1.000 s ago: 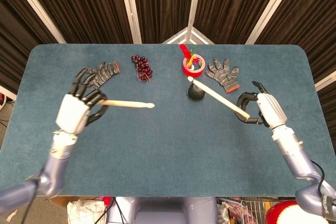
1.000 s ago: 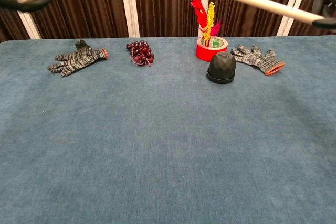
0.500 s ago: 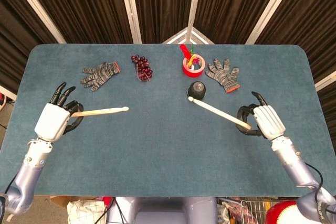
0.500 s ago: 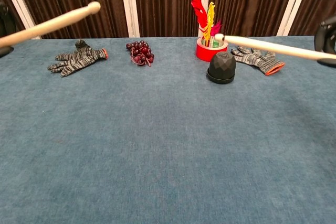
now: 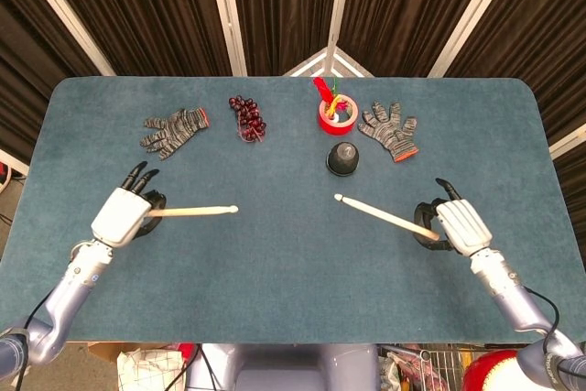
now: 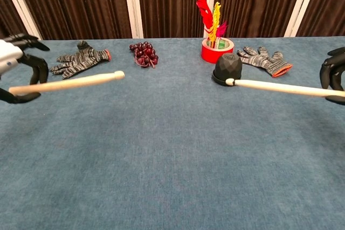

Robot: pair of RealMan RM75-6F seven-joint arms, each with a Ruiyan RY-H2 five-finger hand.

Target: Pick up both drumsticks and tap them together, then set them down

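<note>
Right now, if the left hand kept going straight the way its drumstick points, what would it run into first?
Probably the other drumstick held by the right hand. The left hand points its drumstick across bare table toward it; heights are hard to judge.

The white-backed left hand point(image 5: 122, 217) has glossy black fingers point(image 5: 138, 175); behind it runs a pale grey-blue forearm point(image 5: 64, 295). The white-backed right hand point(image 5: 457, 226) matches (black cable point(image 5: 540, 299) looping behind its forearm).
</note>
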